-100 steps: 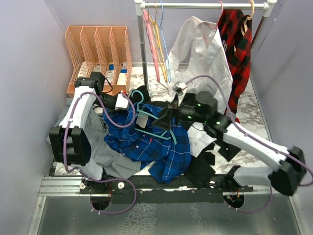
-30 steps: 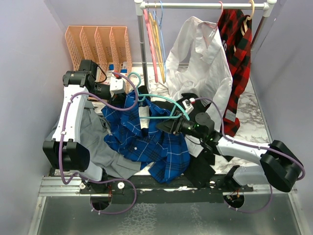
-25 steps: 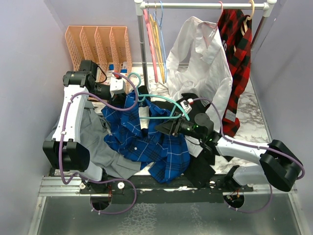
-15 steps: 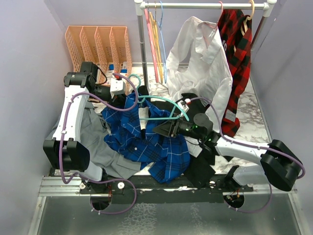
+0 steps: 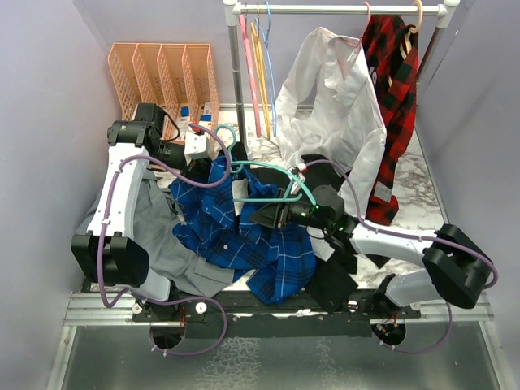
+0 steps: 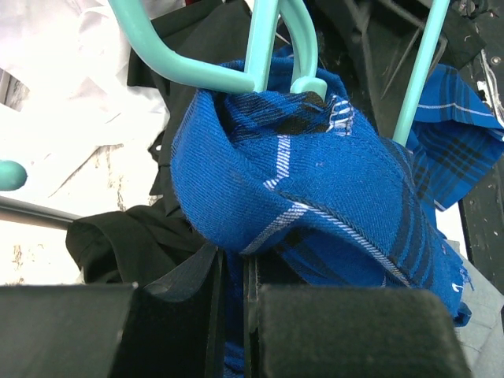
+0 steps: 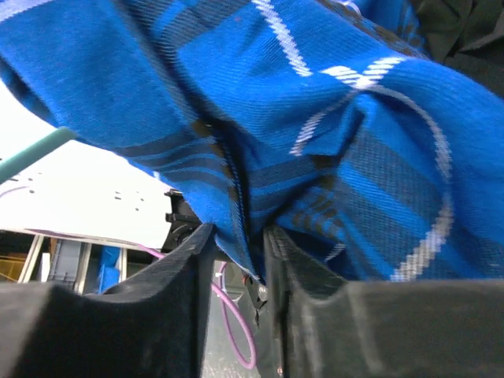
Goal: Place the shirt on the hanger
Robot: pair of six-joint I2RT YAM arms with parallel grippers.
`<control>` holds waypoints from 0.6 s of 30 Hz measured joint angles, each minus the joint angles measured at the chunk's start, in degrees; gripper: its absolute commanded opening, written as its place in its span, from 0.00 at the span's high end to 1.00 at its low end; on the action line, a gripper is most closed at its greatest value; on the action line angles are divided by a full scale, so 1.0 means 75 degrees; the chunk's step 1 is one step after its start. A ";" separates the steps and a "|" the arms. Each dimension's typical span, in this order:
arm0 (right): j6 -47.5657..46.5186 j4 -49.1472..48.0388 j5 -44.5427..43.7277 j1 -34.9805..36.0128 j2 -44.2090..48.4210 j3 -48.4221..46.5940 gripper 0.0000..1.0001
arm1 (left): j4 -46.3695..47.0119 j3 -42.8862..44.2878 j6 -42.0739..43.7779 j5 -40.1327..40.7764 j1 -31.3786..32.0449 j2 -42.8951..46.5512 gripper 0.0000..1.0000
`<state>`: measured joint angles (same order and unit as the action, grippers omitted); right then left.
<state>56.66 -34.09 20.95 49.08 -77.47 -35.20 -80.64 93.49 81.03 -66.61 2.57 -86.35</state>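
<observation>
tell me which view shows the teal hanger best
The top external view: the hanger shows almost whole, hook, sloping arms and bottom bar, over the shirt. The left wrist view shows only its neck and arm stubs entering the fabric; the right wrist view, just a teal sliver at the left edge.

I'm looking into a lab test cell, not a home: plain lilac partition walls (image 5: 49, 97) box in a marble-patterned tabletop (image 5: 422, 187). An aluminium mounting rail (image 5: 106, 309) crosses the bottom of the frame, and a metal garment rail with white corner joints (image 5: 341, 9) stands at the top.
</observation>
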 measured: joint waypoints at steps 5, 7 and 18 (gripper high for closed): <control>-0.0090 0.0041 -0.0012 0.0064 -0.0289 0.0000 0.99 | 0.0000 0.0000 -0.0070 0.0000 0.0026 0.0000 1.00; -0.0152 0.0093 -0.0023 0.0064 -0.0274 0.0000 0.99 | 0.0000 0.0000 -0.0079 0.0000 0.0026 0.0000 1.00; -0.2066 0.2871 -0.1431 0.0064 0.1999 -0.0930 0.99 | -0.0006 0.0073 0.0146 0.0723 0.0026 0.0026 1.00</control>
<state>41.17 -12.56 10.22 49.56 -62.48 -42.17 -80.68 94.04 82.13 -61.19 2.76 -86.15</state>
